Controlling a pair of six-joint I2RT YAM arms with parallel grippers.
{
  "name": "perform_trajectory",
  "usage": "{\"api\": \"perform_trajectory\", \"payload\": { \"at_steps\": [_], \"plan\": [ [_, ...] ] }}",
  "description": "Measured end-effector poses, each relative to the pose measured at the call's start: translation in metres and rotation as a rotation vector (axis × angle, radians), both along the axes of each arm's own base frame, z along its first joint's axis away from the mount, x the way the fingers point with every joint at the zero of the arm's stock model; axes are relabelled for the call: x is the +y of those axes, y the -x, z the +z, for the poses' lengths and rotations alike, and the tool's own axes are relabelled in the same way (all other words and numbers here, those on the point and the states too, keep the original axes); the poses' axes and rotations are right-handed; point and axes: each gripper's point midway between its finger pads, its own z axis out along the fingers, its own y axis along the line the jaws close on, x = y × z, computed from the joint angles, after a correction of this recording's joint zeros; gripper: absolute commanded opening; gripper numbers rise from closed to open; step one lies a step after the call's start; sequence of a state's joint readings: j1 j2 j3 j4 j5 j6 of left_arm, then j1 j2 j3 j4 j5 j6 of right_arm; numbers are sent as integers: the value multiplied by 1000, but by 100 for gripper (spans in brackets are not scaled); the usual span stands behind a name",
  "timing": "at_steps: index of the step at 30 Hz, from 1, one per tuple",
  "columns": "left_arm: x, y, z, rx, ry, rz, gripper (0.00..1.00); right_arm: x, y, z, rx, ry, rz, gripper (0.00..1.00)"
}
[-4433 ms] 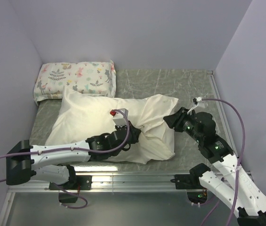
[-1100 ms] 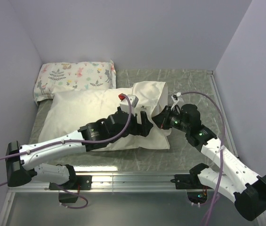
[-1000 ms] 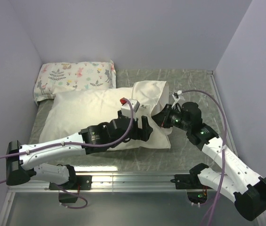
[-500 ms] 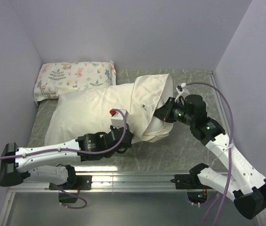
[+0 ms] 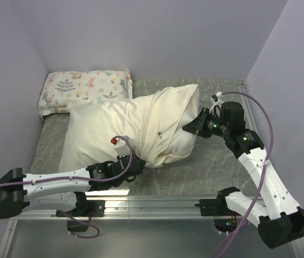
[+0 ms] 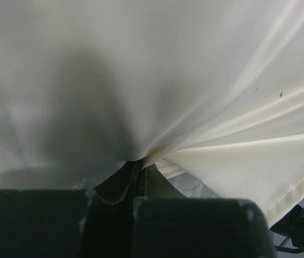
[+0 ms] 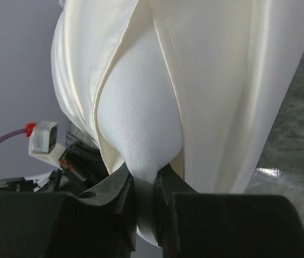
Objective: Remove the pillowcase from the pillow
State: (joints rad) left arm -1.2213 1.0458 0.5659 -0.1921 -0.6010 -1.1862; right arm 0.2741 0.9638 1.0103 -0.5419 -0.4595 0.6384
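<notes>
The left arm (image 5: 55, 181) lies low and folded back at the elbow, its forearm running toward the other arm's side. At its end the left tool (image 6: 139, 167) has its jaws pressed together on a pinch of the pillowcase (image 6: 238, 161), which fans out ahead of the fingertips. The right arm (image 5: 259, 166) rises from its base, bends at the elbow and reaches inward. The right tool (image 7: 144, 185) has its jaws nearly together, nipping a fold of the pillow (image 7: 135, 118) that bulges just beyond its fingertips.
</notes>
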Motion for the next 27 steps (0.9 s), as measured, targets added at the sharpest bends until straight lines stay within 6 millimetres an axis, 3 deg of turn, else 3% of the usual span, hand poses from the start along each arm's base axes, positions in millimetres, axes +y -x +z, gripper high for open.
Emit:
{"api": "perform_trajectory", "payload": {
  "at_steps": [8,13,17,20,27],
  "plan": [
    [-26,0,-1,7,-51,-59,19,22,13,12,-73,3,62,0],
    [-75,4,4,-27,-155,-157,29,35,21,28,-143,-19,82,0],
    [-103,17,-12,-26,-204,-221,32,31,16,24,-140,5,46,0],
    [-102,21,-28,-13,-225,-234,38,29,15,19,-125,20,34,0],
    [-77,31,-66,35,-272,-229,40,29,14,21,-117,32,30,0]
  ]
}}
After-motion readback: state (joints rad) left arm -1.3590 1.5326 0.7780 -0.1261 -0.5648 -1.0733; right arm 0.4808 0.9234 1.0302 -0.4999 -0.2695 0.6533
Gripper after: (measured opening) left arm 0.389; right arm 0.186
